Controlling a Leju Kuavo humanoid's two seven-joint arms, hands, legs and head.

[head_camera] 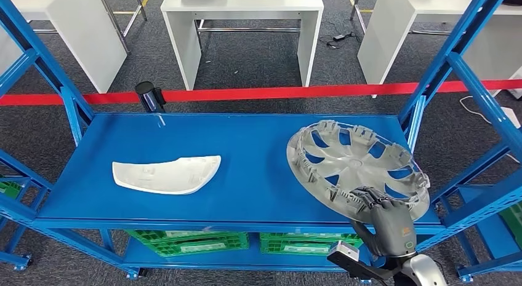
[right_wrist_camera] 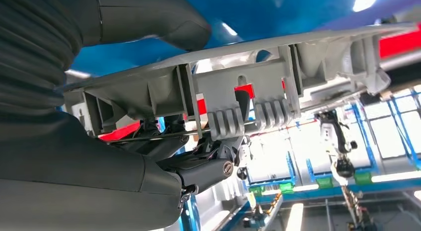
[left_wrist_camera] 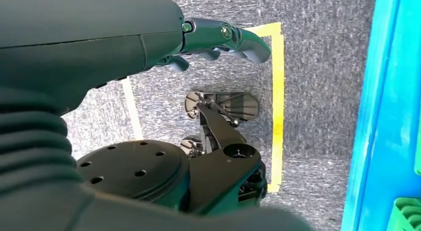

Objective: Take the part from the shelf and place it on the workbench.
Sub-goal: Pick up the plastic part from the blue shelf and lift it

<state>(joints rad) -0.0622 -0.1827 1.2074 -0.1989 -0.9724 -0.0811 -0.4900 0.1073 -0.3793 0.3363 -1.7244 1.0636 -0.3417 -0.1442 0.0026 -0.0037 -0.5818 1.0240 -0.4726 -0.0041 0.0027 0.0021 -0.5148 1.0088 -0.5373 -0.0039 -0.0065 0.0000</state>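
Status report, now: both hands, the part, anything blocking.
Right hand grips the near rim of the wheel cover, which is still on the blue shelf. Left hand hangs empty over the floor. White panel lies apart, not blocking.

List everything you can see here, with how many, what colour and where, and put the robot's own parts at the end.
Wheel cover: one, silver grey, right side of the shelf, near edge gripped.
Curved panel: one, white, lying on the shelf's left side.
Shelf: one, blue metal rack.
Crates: two, green, on the lower level.
Barrier tape: one, red, behind the shelf.
Tables: three, white, beyond the tape.
Floor tape: yellow, on grey carpet.
Right hand: grey, grips the wheel cover's rim.
Left hand: dark, hanging over the floor, holding nothing.
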